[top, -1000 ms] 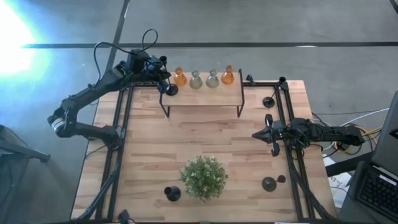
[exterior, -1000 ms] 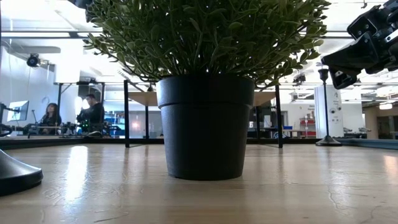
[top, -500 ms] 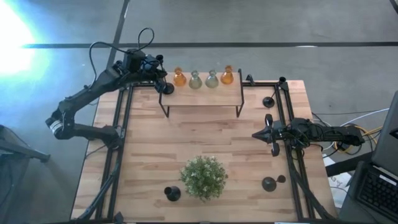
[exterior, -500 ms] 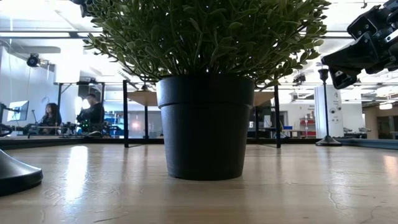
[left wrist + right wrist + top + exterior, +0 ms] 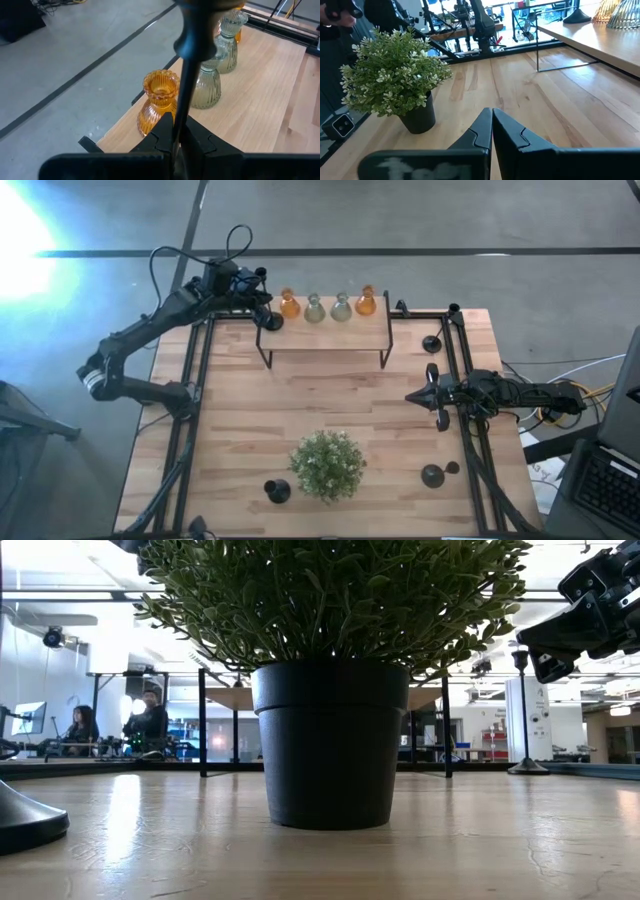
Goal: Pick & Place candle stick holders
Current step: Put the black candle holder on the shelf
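Four black candle stick holders show. One stands at the left end of the raised shelf, its base beside the orange vase; my left gripper is shut on it. The others stand on the table: at the far right, at the near left of the plant, and at the near right. My right gripper is shut and empty, hovering at the table's right side, pointing left. My left gripper pinches the holder's thin stem between its two fingers, which lie across the stem. It comes from the table's far left, slanting downward. The holder stands upright, and its round base appears to rest on the shelf's left end.
Two orange and two grey-green glass vases line the shelf's far edge. A potted plant stands at the near middle and fills the low view. Black frame rails run along both table sides. People sit in the room behind.
My left arm has swayed a little toward the table's far left and come back, staying shut on the holder's stem. The holder remains at the shelf's left end.
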Action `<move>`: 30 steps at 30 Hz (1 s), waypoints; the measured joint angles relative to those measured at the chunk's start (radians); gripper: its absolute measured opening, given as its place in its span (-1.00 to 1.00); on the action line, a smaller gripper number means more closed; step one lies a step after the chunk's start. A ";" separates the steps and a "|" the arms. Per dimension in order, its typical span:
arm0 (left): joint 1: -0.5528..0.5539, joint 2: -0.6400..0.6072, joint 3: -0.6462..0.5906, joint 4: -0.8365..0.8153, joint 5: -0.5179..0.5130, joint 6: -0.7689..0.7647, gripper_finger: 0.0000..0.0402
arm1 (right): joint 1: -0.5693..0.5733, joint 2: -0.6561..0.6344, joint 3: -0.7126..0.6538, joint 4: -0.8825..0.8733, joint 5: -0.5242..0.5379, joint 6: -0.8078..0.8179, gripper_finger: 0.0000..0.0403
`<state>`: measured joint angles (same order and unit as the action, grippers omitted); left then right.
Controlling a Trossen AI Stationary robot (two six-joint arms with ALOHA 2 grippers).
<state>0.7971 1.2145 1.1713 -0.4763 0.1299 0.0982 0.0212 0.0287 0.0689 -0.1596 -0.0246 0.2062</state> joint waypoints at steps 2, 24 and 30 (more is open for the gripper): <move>0.000 0.004 0.000 0.004 0.004 -0.002 -0.91 | 0.000 0.000 0.000 0.000 0.000 0.000 -0.96; 0.000 0.012 0.000 0.002 0.018 -0.055 -0.41 | 0.000 0.000 0.000 0.000 0.000 0.000 -0.96; 0.000 0.011 0.001 -0.029 0.037 -0.075 -0.25 | 0.000 0.000 0.000 0.000 0.000 0.000 -0.96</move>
<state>0.7971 1.2259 1.1724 -0.5057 0.1673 0.0231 0.0215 0.0284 0.0689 -0.1600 -0.0246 0.2062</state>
